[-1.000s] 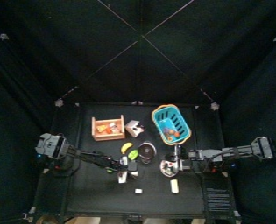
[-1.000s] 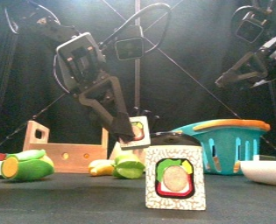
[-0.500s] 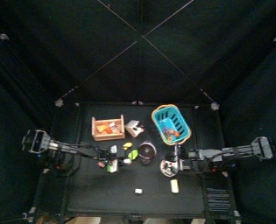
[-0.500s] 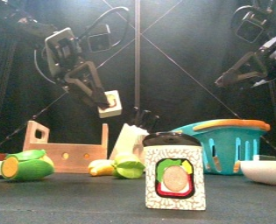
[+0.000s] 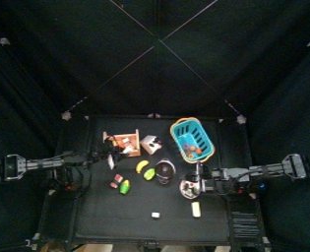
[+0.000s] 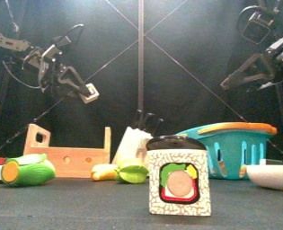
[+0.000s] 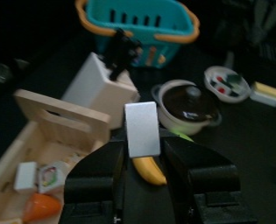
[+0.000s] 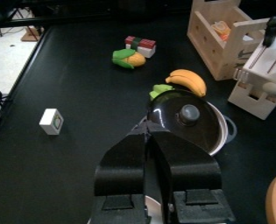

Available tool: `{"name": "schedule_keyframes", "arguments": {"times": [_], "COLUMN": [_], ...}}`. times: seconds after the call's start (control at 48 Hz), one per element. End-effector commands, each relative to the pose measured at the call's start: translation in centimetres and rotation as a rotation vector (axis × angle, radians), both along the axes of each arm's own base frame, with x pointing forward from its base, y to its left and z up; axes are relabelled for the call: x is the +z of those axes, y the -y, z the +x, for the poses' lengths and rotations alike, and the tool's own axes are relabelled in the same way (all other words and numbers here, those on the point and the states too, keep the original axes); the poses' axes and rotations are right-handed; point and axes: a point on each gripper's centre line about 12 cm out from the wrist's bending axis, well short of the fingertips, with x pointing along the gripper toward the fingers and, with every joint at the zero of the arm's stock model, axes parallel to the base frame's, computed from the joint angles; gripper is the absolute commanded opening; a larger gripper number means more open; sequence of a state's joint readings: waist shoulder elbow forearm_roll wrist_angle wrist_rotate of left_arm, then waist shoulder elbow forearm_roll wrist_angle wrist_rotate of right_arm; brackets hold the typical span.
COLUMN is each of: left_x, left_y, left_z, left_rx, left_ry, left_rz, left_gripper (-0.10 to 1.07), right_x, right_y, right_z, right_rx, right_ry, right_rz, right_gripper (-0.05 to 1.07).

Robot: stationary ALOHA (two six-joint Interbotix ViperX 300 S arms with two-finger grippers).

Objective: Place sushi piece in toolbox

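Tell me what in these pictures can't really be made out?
- Toolbox contents: the front view shows only its wall.
- Blue basket contents: too small from above, hidden behind its wall in front.
- Right hand: its fingers look pressed together, but the black pot lies right behind them.

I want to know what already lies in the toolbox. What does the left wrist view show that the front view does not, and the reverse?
Only the left wrist view: the inside of the toolbox, with an orange item and a small white piece.
Only the front view: a maki roll standing near the camera and a white bowl.
Both: the left gripper holding a pale block, the blue basket and the knife block.
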State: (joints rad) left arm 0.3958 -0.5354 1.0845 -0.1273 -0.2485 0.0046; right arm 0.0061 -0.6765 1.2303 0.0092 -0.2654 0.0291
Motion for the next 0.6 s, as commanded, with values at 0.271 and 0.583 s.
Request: {"name": "schedule_keyframes", "arguments": {"times": [0.271, 0.583], "left_x": [-4.0, -6.4], "left_y": [-3.7, -4.7], "left_z": [2.1, 3.8], "left_rx": [0.081, 0.087], "left_ry": [-0.135, -0.207], "left_rz": [-0.052, -0.090], "left_gripper": [0.67, 0.80], "right_x": [0.5, 0.5], "right_y": [0.0, -0.1], "right_z": [0.2, 0.2], "right_rx": [-0.002, 0.001], "right_ry": [0.018, 0.017], "right_rz": [0.003, 0.004], "right_gripper": [0.01, 0.01]}}
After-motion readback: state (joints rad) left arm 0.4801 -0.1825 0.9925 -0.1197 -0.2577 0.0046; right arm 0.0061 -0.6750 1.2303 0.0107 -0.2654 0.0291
